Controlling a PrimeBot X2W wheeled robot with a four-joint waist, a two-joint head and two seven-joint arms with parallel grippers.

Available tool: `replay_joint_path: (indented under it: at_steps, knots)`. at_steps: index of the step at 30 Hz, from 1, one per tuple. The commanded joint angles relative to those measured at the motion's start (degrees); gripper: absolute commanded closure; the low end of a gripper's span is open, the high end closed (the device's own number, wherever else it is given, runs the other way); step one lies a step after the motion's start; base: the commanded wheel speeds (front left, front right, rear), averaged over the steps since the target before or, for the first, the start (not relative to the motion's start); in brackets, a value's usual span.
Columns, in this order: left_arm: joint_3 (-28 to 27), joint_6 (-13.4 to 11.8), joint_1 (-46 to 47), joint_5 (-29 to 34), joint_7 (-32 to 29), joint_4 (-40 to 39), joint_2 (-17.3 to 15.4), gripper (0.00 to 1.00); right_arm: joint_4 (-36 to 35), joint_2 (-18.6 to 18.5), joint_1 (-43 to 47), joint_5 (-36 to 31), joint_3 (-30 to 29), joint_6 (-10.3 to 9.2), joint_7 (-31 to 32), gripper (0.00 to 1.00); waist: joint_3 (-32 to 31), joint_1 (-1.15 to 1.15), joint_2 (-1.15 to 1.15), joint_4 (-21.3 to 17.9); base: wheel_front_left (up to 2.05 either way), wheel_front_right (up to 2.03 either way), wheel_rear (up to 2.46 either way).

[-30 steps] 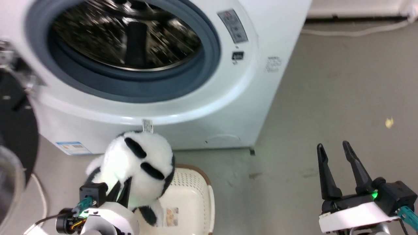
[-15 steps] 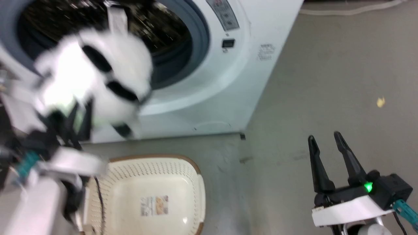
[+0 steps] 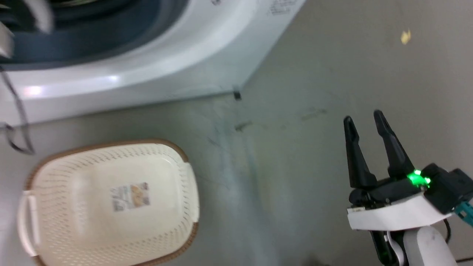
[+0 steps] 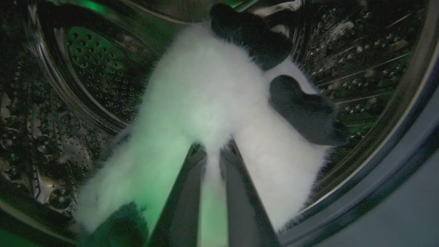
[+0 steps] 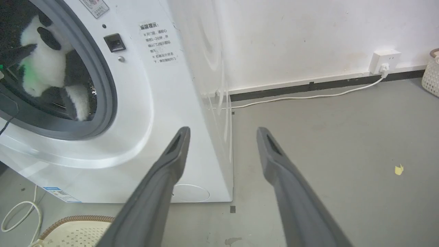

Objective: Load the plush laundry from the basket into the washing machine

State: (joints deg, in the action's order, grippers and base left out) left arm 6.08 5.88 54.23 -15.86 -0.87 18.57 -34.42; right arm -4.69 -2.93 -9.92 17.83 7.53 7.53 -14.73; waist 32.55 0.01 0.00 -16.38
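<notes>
Head view: tilted down since a second ago, so treat the frame shift as camera, not things moving. Shows basket on the floor, bare down to its label; had toy hanging above it a second ago, not now. Shows right pincer idle over floor, spread wide, gripping nothing

Left wrist view: looks into steel drum; finds left pincer nearly closed, pinching white fur of toy, past grey door ring

Right wrist view: confirms toy inside washing machine opening; cannot tell whether resting on drum yet

Reads as transfer nearly done: left to let go, then back the arm out without dragging fur along
</notes>
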Motion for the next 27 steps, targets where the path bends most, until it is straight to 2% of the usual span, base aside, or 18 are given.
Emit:
replay_joint_path:
  at_steps: [1, 5, 10, 19, 20, 21, 27]
  knots:
    - [0.5, 0.3, 4.2, 0.8, -0.6, 2.8, -1.2, 1.0, -0.4, 0.1, -1.3, 0.8, 0.4, -0.04, -0.3, 0.0, 4.9, -0.01, 0.0, -3.8, 0.0, 0.0, 0.0]
    - [2.5, 0.8, 11.7, 1.9, -2.5, 11.6, -2.5, 1.0, -0.5, 0.1, -2.4, 2.3, 1.1, -0.04, -0.3, 0.0, 7.6, -0.01, 0.0, -5.2, 0.0, 0.0, 0.0]
    - [6.0, 1.3, 17.4, 1.9, -5.1, 20.3, -2.3, 1.0, -0.4, 0.1, -3.3, 3.4, 1.8, -0.04, -0.3, 0.0, 9.5, -0.01, 0.0, -6.1, 0.0, 0.0, 0.0]
    - [10.7, 1.6, 20.7, 0.7, -3.5, 29.0, -0.6, 1.0, 0.4, 0.1, -4.1, 3.2, 1.4, -0.04, -0.3, 0.0, 8.7, -0.01, 0.0, -5.2, 0.0, 0.0, 0.0]
    - [11.1, 1.6, 20.6, 0.6, -2.7, 29.7, -0.4, 0.58, 0.5, 0.1, -4.2, 2.9, 1.2, -0.04, -0.3, 0.0, 8.1, -0.01, 0.0, -4.9, 0.0, 0.0, 0.0]
    - [11.5, 1.6, 20.3, 0.4, -1.8, 30.3, -0.2, 0.0, 0.6, 0.1, -4.2, 2.6, 1.0, -0.04, -0.3, 0.0, 7.4, -0.01, 0.0, -4.6, 0.0, 0.0, 0.0]
    - [13.6, 1.6, 15.3, -3.3, 4.7, 33.1, 2.7, 0.0, 1.5, 0.1, -3.3, -0.1, -1.1, -0.04, -0.3, 0.0, 0.6, -0.01, 0.0, -1.4, 0.0, 0.0, 0.0]
